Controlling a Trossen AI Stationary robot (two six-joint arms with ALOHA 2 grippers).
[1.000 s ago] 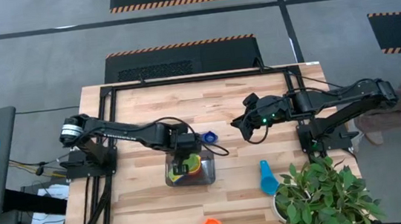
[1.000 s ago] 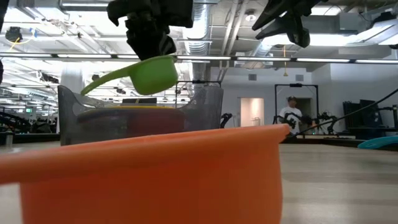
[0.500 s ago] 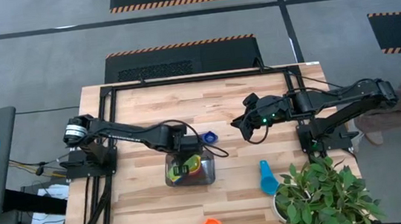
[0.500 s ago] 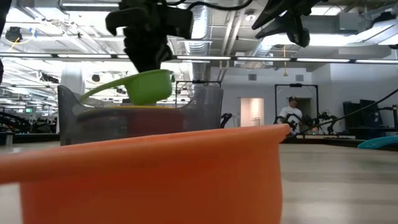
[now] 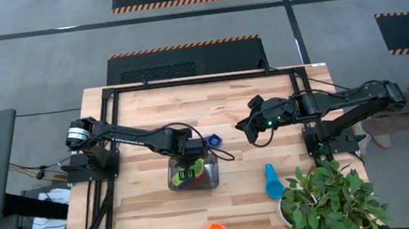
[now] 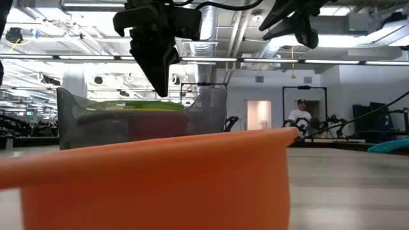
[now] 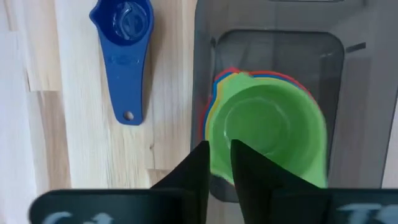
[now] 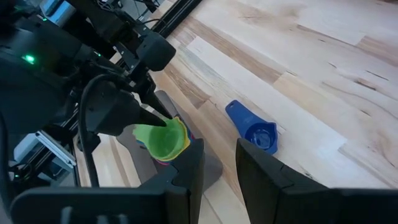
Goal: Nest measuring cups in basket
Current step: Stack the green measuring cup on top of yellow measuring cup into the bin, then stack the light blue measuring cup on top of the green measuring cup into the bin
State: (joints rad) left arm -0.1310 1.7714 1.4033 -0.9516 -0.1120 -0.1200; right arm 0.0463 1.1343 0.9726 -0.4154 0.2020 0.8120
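Green cup (image 7: 268,134) sits on nested stack inside basket (image 7: 360,93), mid-table. Left gripper (image 7: 217,163) has let go, just above it. Should lift straight up, avoid dragging stack. Right gripper (image 8: 217,165) open, hovering right of centre.

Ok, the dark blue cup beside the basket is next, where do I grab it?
Probably by the handle, from above. The dark blue cup lies flat on the table, handle pointing away from its bowl and clear of the basket, so fingers can straddle it.
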